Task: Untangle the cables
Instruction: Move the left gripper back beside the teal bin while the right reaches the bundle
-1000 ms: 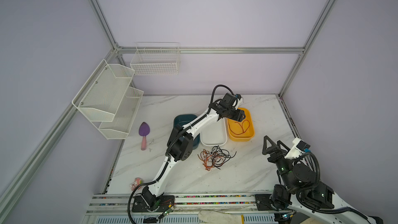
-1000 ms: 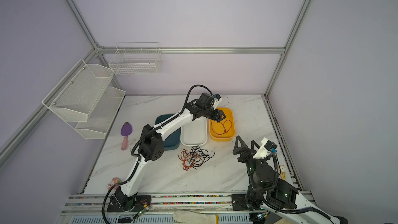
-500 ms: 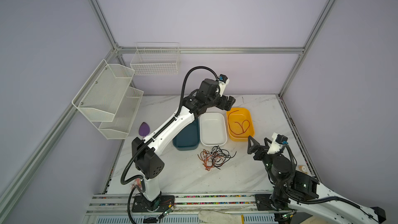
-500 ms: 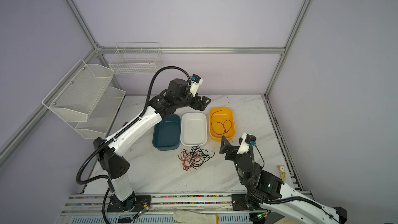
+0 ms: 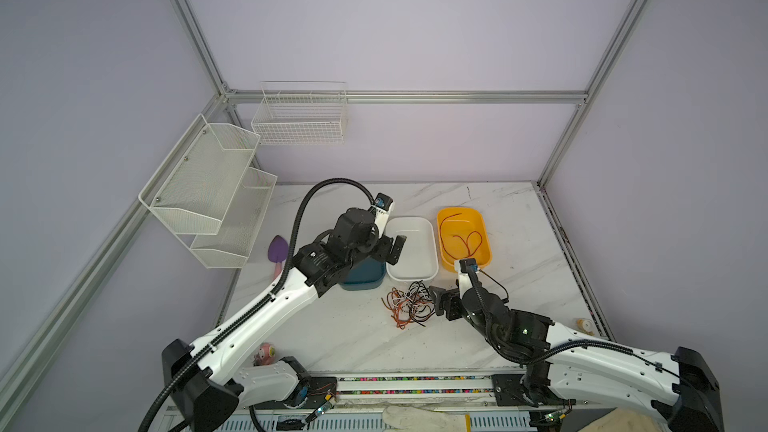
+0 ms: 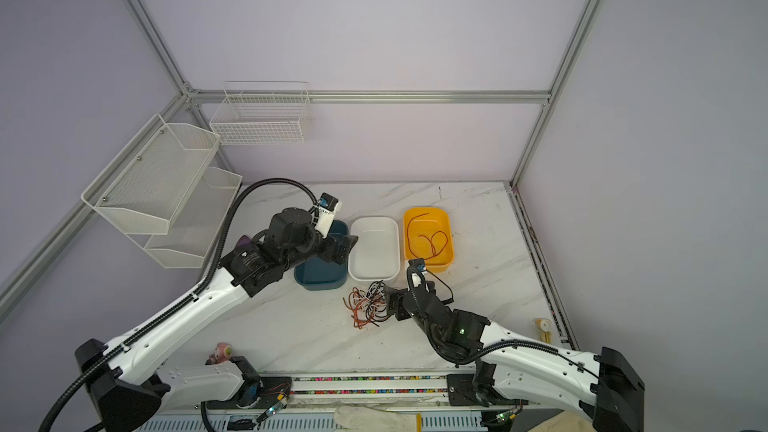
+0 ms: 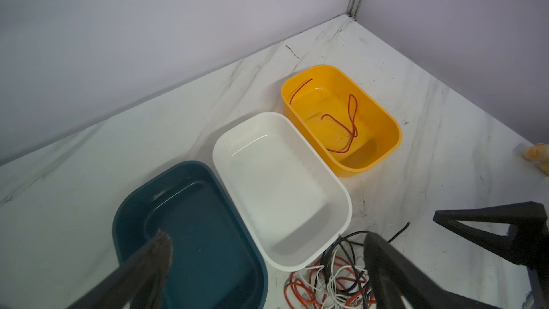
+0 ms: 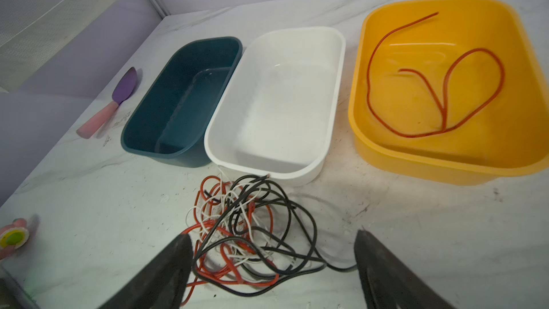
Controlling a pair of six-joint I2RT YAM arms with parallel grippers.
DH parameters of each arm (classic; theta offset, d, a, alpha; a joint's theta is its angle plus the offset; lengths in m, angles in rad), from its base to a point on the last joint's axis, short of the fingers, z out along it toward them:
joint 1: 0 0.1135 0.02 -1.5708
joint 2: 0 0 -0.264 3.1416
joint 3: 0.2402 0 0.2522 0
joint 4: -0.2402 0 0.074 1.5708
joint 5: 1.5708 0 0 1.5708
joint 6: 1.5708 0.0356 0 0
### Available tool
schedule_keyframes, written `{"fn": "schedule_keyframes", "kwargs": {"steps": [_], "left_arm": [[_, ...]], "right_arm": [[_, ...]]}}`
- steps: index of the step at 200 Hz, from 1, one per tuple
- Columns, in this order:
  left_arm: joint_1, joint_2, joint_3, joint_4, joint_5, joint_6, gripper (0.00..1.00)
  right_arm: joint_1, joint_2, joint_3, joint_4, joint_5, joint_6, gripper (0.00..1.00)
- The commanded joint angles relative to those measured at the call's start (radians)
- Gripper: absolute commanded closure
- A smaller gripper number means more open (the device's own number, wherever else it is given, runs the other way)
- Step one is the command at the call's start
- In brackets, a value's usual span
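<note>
A tangle of thin black, orange-red and white cables (image 5: 409, 303) (image 6: 369, 302) (image 8: 246, 230) (image 7: 329, 283) lies on the marble table in front of the white bin. One red cable (image 5: 462, 238) (image 6: 428, 239) (image 8: 439, 84) (image 7: 344, 120) lies loose in the yellow bin (image 5: 484, 228). My right gripper (image 5: 440, 303) (image 6: 392, 302) (image 8: 273, 240) is open and well above the table at the tangle's right side, with its fingers not yet around any loops. My left gripper (image 5: 388, 253) (image 6: 343, 249) (image 7: 267, 242) hangs open and empty above the blue and white bins.
A blue bin (image 5: 361, 280), a white bin (image 5: 411, 221) and the yellow bin stand side by side behind the tangle. A purple scoop (image 5: 277, 253) lies far left. Mesh shelves (image 5: 208, 184) and a wire basket (image 5: 299, 118) hang on the walls. Small toys (image 5: 266, 353) (image 5: 584, 324) sit near the front edges.
My left gripper left the yellow bin, swung back over the blue and white bins and opened wider. My right arm came left and down toward the tangle.
</note>
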Motion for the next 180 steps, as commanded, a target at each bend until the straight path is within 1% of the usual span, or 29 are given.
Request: {"fn": "schedule_keyframes", "kwargs": {"steps": [1,16,31,46,59,67,83,103,117,131,160,180], "left_arm": [[-0.004,-0.072,-0.116,0.068,-0.126,0.059,0.00],[-0.007,-0.097,-0.160,0.075,-0.153,0.077,0.00],[-0.016,-0.107,-0.186,0.083,-0.175,0.098,0.00],[-0.018,-0.104,-0.169,0.059,-0.175,0.112,0.00],[-0.019,-0.101,-0.147,0.028,-0.179,0.117,0.00],[-0.019,-0.103,-0.141,0.018,-0.186,0.115,0.00],[-0.018,-0.116,-0.145,0.018,-0.192,0.122,0.00],[-0.018,-0.127,-0.145,0.018,-0.201,0.124,0.00],[-0.019,-0.127,-0.145,0.019,-0.200,0.124,0.00],[-0.019,-0.123,-0.145,0.018,-0.198,0.125,0.00],[-0.018,-0.117,-0.143,0.014,-0.193,0.127,0.00],[-0.019,-0.116,-0.144,0.014,-0.187,0.125,0.00]], "right_arm": [[0.013,0.033,0.034,0.076,-0.134,0.038,0.12],[0.019,0.081,0.050,0.093,-0.175,0.050,0.13],[0.022,0.126,0.069,0.094,-0.192,0.065,0.15],[0.025,0.160,0.083,0.091,-0.186,0.081,0.20],[0.025,0.178,0.078,0.117,-0.186,0.086,0.21],[0.025,0.191,0.082,0.128,-0.190,0.090,0.24],[0.025,0.228,0.103,0.115,-0.186,0.094,0.31],[0.025,0.256,0.121,0.111,-0.180,0.101,0.34],[0.025,0.265,0.117,0.140,-0.191,0.106,0.38],[0.025,0.276,0.113,0.162,-0.197,0.109,0.39],[0.025,0.317,0.125,0.159,-0.191,0.117,0.48],[0.025,0.338,0.123,0.168,-0.191,0.126,0.52]]}}
